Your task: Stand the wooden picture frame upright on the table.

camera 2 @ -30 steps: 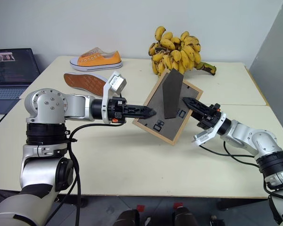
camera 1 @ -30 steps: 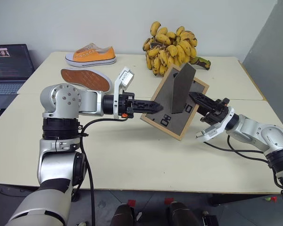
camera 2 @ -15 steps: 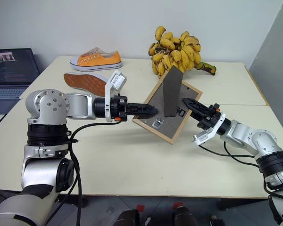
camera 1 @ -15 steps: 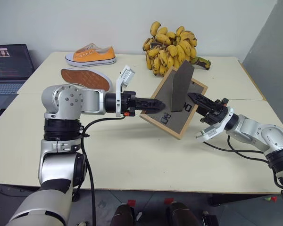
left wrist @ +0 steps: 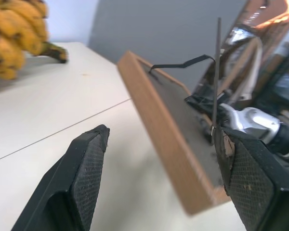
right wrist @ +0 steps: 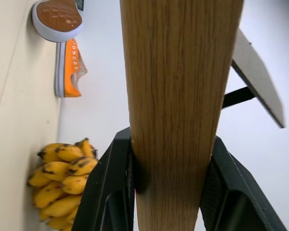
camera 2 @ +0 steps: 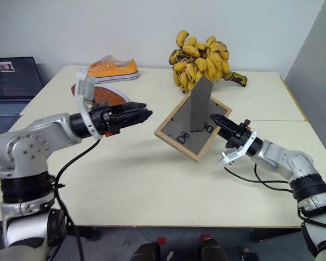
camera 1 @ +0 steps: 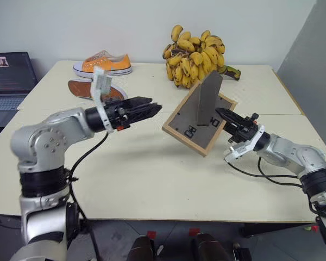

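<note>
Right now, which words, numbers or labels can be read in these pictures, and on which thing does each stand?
White marks on the dark back of the wooden picture frame: too blurred to read.
Lines on the laptop screen: too small to read.
No other text can be read.
</note>
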